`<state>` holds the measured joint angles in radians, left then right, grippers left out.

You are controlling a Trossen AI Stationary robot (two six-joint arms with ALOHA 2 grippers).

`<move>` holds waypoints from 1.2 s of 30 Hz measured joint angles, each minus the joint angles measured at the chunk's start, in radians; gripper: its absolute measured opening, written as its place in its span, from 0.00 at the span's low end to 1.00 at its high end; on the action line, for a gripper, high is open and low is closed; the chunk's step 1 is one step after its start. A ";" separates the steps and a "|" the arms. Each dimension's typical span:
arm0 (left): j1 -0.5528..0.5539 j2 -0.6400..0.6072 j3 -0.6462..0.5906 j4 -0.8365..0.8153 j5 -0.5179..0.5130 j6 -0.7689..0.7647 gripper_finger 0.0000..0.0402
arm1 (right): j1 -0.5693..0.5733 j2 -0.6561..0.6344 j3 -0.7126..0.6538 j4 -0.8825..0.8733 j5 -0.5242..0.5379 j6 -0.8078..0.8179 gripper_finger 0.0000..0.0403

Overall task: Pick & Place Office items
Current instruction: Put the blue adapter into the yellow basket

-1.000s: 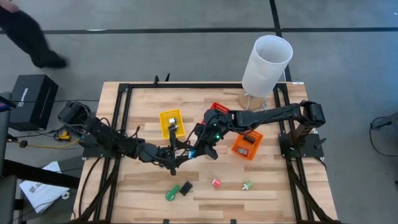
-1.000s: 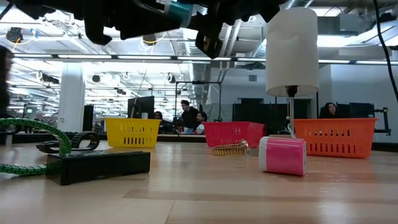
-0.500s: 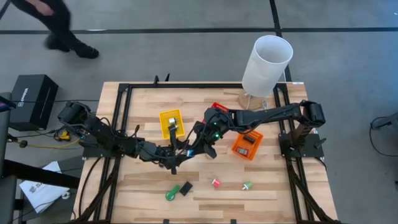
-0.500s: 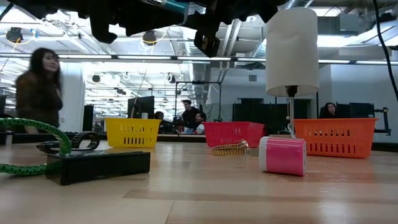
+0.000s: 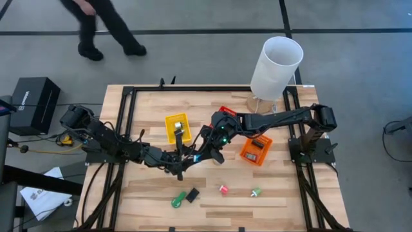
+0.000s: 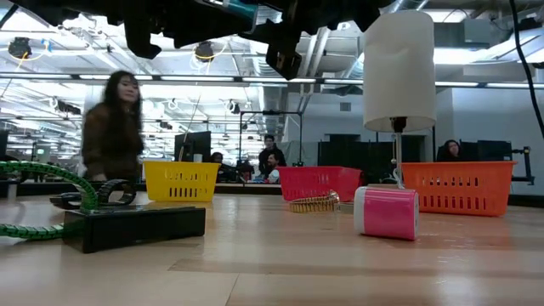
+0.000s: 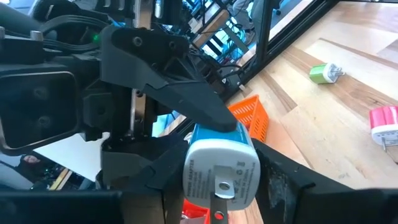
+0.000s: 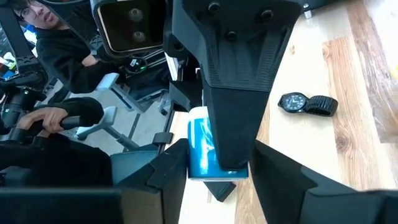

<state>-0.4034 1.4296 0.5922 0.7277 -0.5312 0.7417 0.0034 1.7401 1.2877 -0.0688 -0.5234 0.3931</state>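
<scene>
while both arms meet above the table's (image 5: 154,193) middle, the left gripper (image 5: 187,157) and right gripper (image 5: 203,152) each clamp the same blue-and-white item (image 7: 221,169) between them.

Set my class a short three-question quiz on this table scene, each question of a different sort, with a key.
1. Choose one. Which bin stands nearest the right arm's base? A the yellow bin; B the orange bin; C the red bin.
2. True or false: the pink item lies inside a bin.
3. Fill the gap: the left gripper and the right gripper meet above the table at a small item coloured white and ___.
Key: 1 B. 2 False, it lies on the bare wood. 3 blue.
</scene>
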 joint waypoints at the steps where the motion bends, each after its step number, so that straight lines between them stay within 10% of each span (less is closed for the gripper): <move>1: 0.000 0.000 0.000 0.000 0.000 -0.001 0.36 | -0.002 0.000 0.000 -0.001 0.000 0.000 0.41; 14: 0.000 0.000 0.000 -0.035 -0.013 -0.057 0.35 | -0.079 -0.016 0.002 -0.110 -0.056 -0.034 0.58; 23: 0.011 0.000 0.000 -0.165 -0.318 -0.235 0.35 | -0.183 -0.060 0.001 -0.468 -0.071 -0.129 0.58; 29: 0.089 -0.003 0.000 -0.310 -0.347 -0.484 0.35 | -0.182 -0.060 0.000 -0.498 -0.061 -0.161 0.58; 36: 0.165 -0.047 -0.001 -0.420 -0.220 -0.595 0.35 | -0.175 -0.110 0.002 -0.628 0.209 -0.236 0.58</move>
<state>-0.2388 1.3830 0.5908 0.3079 -0.7511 0.1468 -0.1715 1.6300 1.2892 -0.6964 -0.3139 0.1568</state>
